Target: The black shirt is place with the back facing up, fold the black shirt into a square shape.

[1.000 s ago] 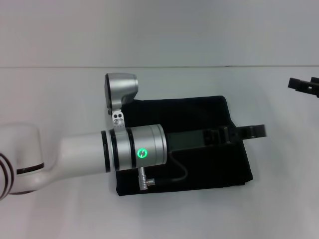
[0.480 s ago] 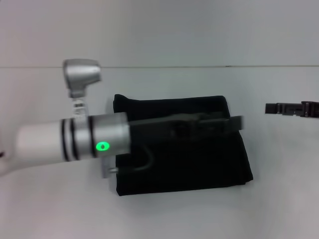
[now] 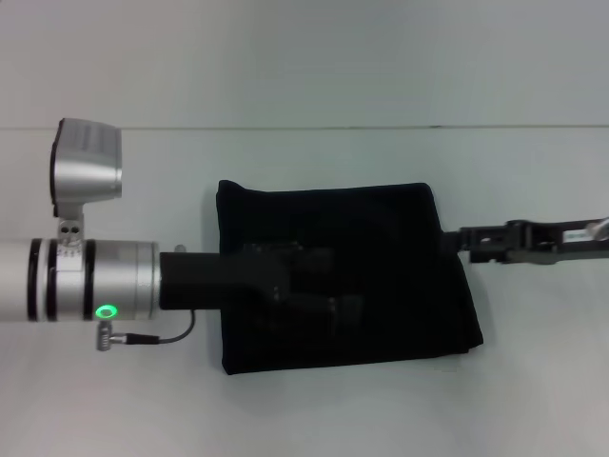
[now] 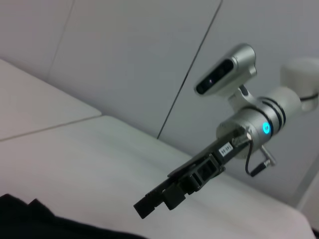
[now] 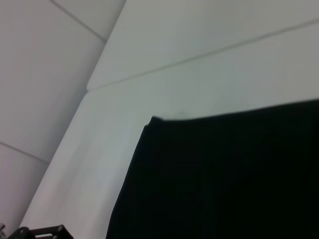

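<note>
Moved: left gripper (image 3: 343,297) drawn back across black shirt (image 3: 400,286); right gripper (image 3: 466,240) brought in to shirt's right edge.
Shirt: folded near-square, flat on counter (image 3: 304,409).
Left fingers: dark against fabric, cannot tell.
Right fingers: open, empty.
Risk: low passing fingers may snag and undo fold.

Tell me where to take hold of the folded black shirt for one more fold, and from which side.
Probably grip the black shirt at its right edge, near the two corners, and come in from the right. It lies flat as a rough rectangle, wider than deep, so carrying that edge leftward would bring it closer to square. The right tool already sits at that edge; the left tool is over the cloth's middle.
</note>
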Controlling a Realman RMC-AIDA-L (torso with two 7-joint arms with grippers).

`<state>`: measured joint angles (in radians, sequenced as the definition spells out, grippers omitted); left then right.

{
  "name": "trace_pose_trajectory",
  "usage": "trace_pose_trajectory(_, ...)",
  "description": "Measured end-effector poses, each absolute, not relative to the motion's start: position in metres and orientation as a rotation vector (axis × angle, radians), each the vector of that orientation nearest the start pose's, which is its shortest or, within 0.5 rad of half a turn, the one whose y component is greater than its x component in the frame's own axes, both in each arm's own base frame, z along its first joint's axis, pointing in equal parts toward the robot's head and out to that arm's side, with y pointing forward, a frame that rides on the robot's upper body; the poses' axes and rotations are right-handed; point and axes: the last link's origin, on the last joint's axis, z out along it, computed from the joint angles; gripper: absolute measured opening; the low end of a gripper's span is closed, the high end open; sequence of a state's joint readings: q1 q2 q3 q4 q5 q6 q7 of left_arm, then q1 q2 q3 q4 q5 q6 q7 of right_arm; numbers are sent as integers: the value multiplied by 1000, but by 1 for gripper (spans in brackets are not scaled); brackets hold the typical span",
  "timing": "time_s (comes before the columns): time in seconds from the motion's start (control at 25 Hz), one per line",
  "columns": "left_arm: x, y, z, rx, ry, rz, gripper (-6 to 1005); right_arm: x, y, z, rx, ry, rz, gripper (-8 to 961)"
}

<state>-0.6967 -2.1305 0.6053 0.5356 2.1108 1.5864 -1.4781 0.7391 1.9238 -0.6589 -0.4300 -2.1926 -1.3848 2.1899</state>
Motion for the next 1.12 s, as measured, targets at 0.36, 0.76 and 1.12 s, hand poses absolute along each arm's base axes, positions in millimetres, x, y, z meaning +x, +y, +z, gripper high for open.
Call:
trace_pose_trajectory(0.36,-219,344,-34,-2874,-664,-701,950,262,385,-13,-2374,1737,402,908)
trace_pose_trajectory(0.76,-220,348,-37,-2845,-653,-686,950,262,386,-23,-2354,1738,396,907)
trace_pose_trajectory(1.12,-219,349,-40,-2841,-658,-686,950,258,390,-31,-2348,1709,397,906)
